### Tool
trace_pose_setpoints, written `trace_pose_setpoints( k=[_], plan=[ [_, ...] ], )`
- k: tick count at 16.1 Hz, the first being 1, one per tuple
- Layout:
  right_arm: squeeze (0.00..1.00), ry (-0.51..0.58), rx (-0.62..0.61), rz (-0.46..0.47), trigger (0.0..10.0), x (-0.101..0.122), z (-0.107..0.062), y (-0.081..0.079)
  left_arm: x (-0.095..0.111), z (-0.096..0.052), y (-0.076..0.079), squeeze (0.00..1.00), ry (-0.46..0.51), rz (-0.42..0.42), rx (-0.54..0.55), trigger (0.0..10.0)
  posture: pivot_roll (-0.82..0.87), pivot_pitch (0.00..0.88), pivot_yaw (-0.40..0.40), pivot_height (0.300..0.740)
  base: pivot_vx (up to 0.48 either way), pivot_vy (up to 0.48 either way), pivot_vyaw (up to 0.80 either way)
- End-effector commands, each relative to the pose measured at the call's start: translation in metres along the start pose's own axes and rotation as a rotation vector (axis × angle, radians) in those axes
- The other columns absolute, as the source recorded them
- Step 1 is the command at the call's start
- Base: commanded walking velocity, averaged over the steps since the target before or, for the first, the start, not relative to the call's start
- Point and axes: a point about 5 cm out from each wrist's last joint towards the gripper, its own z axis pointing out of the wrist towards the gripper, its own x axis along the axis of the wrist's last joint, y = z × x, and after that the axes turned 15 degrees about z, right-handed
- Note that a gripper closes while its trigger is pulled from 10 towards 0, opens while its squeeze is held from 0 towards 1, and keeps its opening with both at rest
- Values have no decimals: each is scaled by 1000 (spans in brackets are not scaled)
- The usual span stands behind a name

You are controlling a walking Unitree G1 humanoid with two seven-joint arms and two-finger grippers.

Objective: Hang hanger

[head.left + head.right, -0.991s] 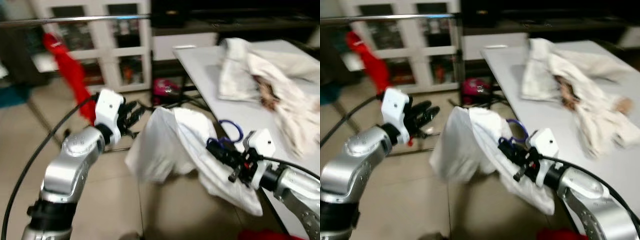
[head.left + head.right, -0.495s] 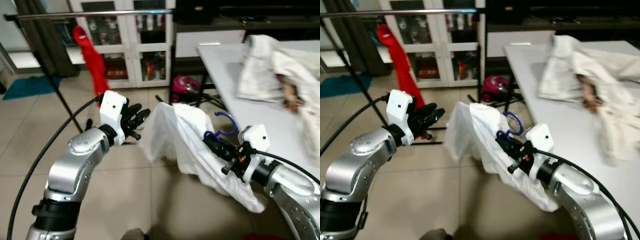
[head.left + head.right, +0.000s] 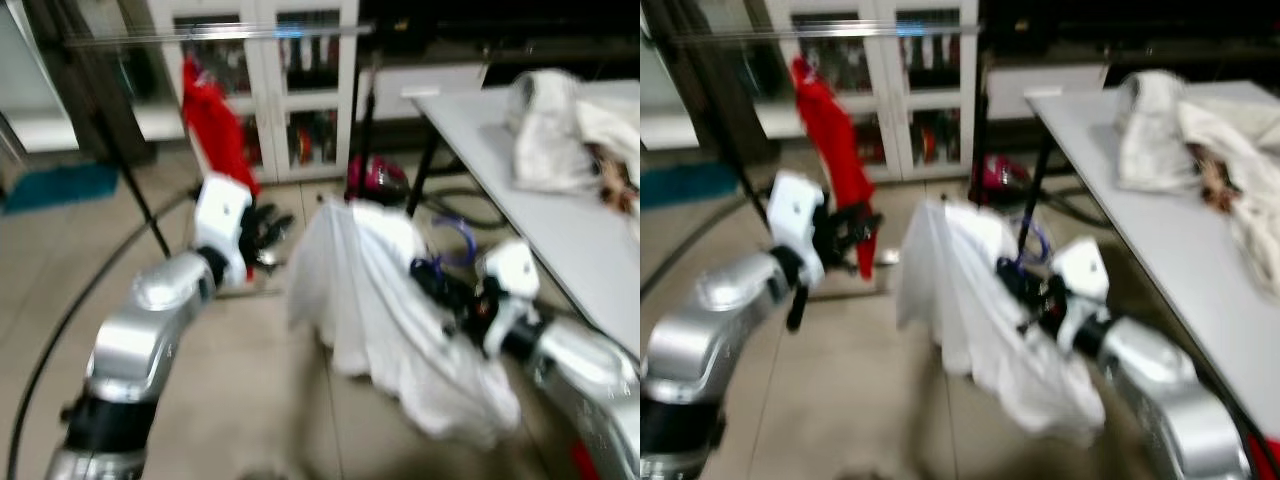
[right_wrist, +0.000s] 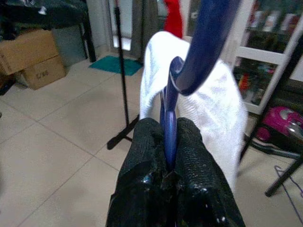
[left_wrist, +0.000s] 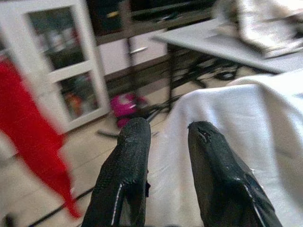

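Stiff blue plastic hanger point(image 4: 171, 120), neck pinched in my right tool point(image 4: 168, 142), is carrying a soft white shirt point(image 3: 385, 290) that is swaying beside the bench point(image 3: 560, 215); left tool point(image 5: 165, 156) is hovering narrowly parted.

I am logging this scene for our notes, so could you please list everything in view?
hanger: one, blue, pinched in the right claw
shirt: one, white, draped on the hanger
rail: one, silver, across the top, in front of the cabinet
garment: one, red, hanging from the rail
cabinet: one, white, glass doors, at the back
table: one, white, on the robot's right
laundry: one cream pile, on the table
vacuum: one, pink, on the floor by the table leg
left claw: black, open, beside the shirt
right claw: black, shut on the hanger
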Motion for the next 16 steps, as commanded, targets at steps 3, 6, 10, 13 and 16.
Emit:
trace_pose_setpoints(
  k=[3,6,10,13,16],
  plan=[
    [0,27,-19,-64,10000,11,8,3,1,4,-1,0,1,8,17,10000,37,0,17,740,0,-480,685],
    [0,81,-57,-75,10000,16,15,10,-5,8,1,0,-19,-30,14,10000,35,0,20,740,0,-320,533],
    [0,101,-64,-26,10000,22,19,17,-16,10,-18,804,-29,-46,41,10000,30,0,21,740,0,0,0],
    [0,110,15,-3,10000,26,17,14,-18,13,-32,1000,-11,-42,16,10000,23,0,26,740,0,0,0],
    [0,101,101,52,10000,28,10,13,-18,23,-37,1000,18,-2,-73,10000,16,0,29,740,0,0,0]
  ],
)
